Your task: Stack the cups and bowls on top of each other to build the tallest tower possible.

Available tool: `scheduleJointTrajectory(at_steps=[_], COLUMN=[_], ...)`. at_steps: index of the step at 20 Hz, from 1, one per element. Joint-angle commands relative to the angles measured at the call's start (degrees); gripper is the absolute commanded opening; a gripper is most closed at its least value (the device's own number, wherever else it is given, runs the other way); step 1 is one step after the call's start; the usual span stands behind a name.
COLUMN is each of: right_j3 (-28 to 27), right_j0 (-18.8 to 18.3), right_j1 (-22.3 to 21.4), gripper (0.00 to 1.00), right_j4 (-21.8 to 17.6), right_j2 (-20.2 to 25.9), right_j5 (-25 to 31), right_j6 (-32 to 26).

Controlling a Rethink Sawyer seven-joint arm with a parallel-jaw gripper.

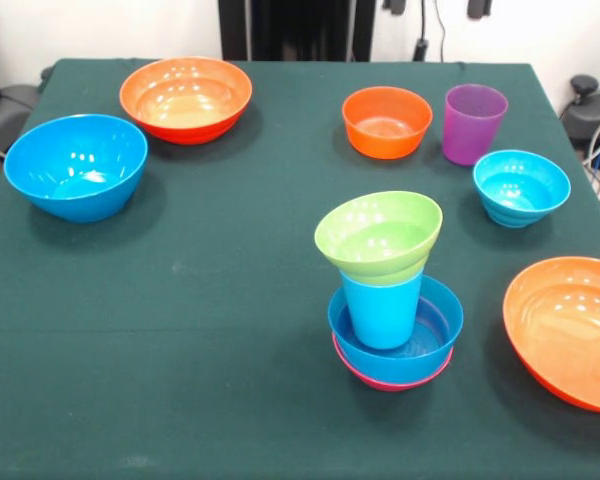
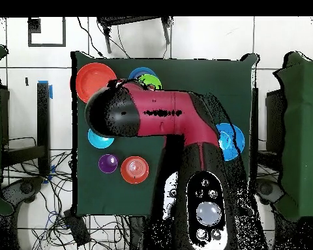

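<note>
The tower stands right of the table's middle. Its base is a pink bowl, with a blue bowl nested in it. A light blue cup stands upright inside the blue bowl. On top of the cup sits a green bowl, tilted toward the left. From overhead the green bowl shows beside the red and black arm. The purple cup stands apart at the back right. My gripper shows in neither view.
Loose bowls ring the tower: a small orange bowl, a cyan bowl, a large orange bowl at the right edge, another orange bowl at the back left, and a big blue bowl.
</note>
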Motion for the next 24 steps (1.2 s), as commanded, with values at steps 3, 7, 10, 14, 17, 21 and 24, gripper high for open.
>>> scheduleJointTrajectory(at_steps=[3, 7, 10, 14, 17, 21, 24], right_j3=[5.12, 3.76, 3.66, 3.90, 4.01, 3.71, 4.03], right_j0=[0.24, 0.69, 1.33, 2.57, 2.43, 2.69, 2.95], right_j1=[7.69, 8.65, 8.77, 8.53, 8.10, 7.94, 7.93], gripper=[1.00, 1.00, 1.00, 1.00, 1.00, 1.00, 1.00], right_j4=[-5.08, -4.95, -5.35, -6.49, -5.90, -5.90, -6.35], right_j2=[3.59, 3.25, 2.54, 1.37, 1.59, 1.24, 0.77], right_j5=[-3.85, -3.38, -4.03, -6.29, -6.51, -5.92, -7.00], right_j6=[-1.52, -1.71, -1.27, -0.33, -0.38, -0.82, -0.48])
